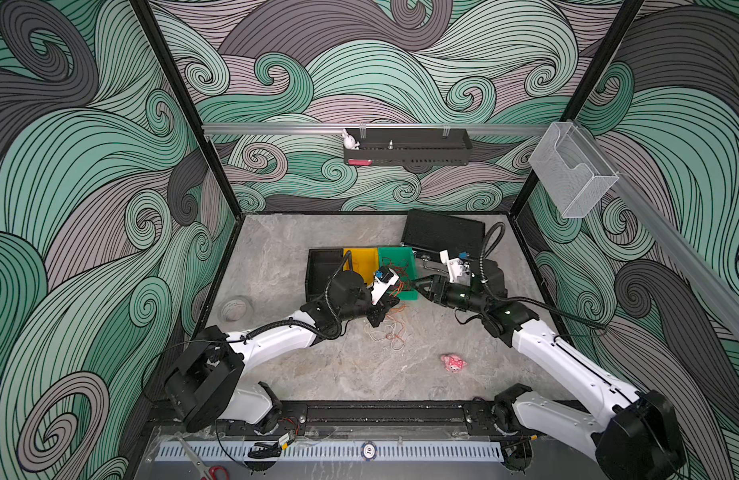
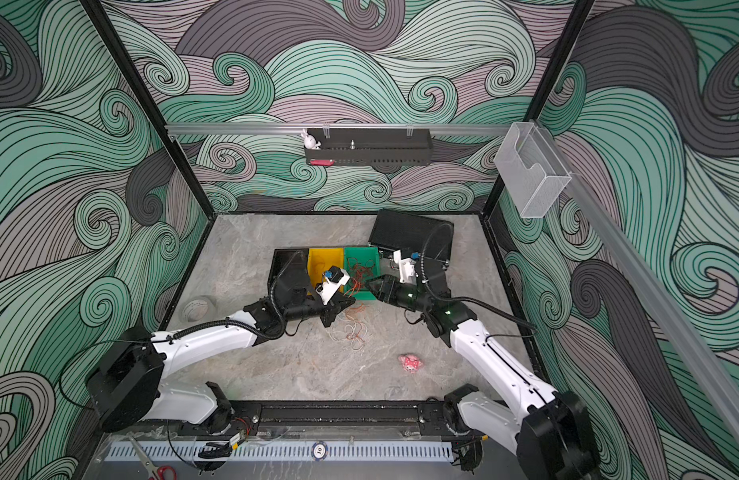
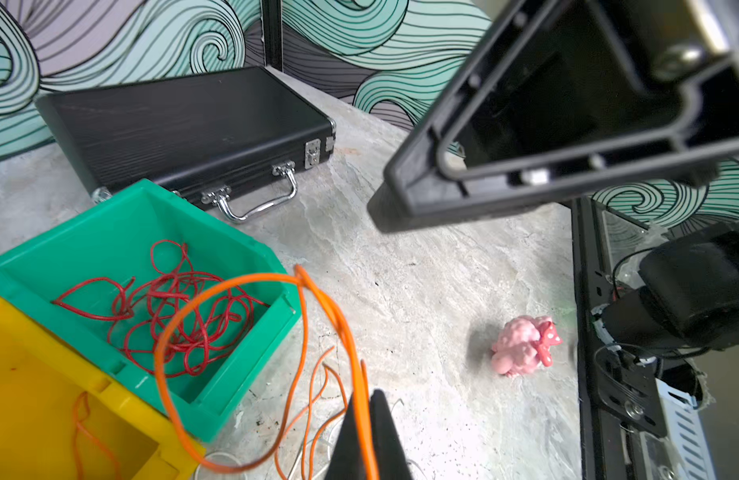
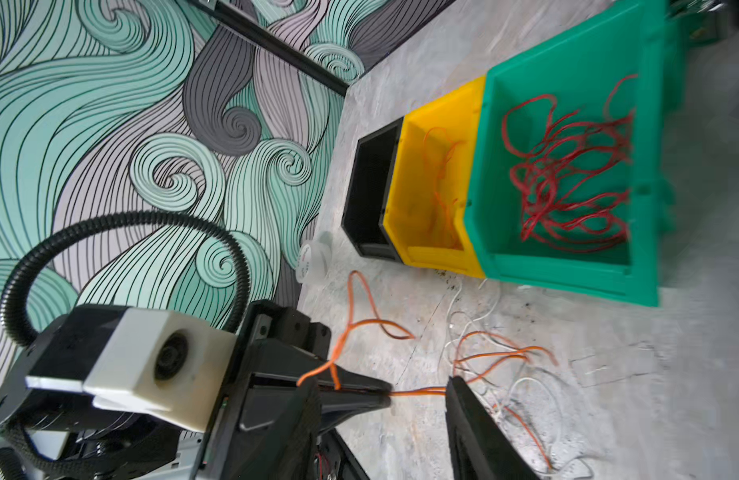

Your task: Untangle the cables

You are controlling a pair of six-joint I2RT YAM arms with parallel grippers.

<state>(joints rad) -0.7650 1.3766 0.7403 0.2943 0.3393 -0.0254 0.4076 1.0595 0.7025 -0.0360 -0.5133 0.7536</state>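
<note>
The cables are thin wires in three colours. A red cable point(image 3: 172, 307) lies bunched in the green bin point(image 3: 243, 245). My left gripper point(image 3: 368, 436) is shut on an orange cable point(image 3: 230, 286), which loops up over the bins and runs between the fingers. More orange loops point(image 1: 397, 316) and a white cable point(image 1: 378, 332) lie tangled on the table below it. One orange strand point(image 4: 440, 166) lies in the yellow bin point(image 4: 434, 253). My right gripper point(image 4: 382, 395) stands open, its jaws either side of the left fingertips and the taut orange strand. In a top view it point(image 1: 415, 285) sits by the green bin's front corner.
A black bin point(image 1: 318, 270), the yellow bin point(image 1: 355, 257) and the green bin point(image 1: 409, 253) stand in a row mid-table. A black case point(image 1: 442, 235) lies behind them. A pink plush toy point(image 1: 454, 363) sits front right, a tape roll point(image 1: 235, 309) at the left.
</note>
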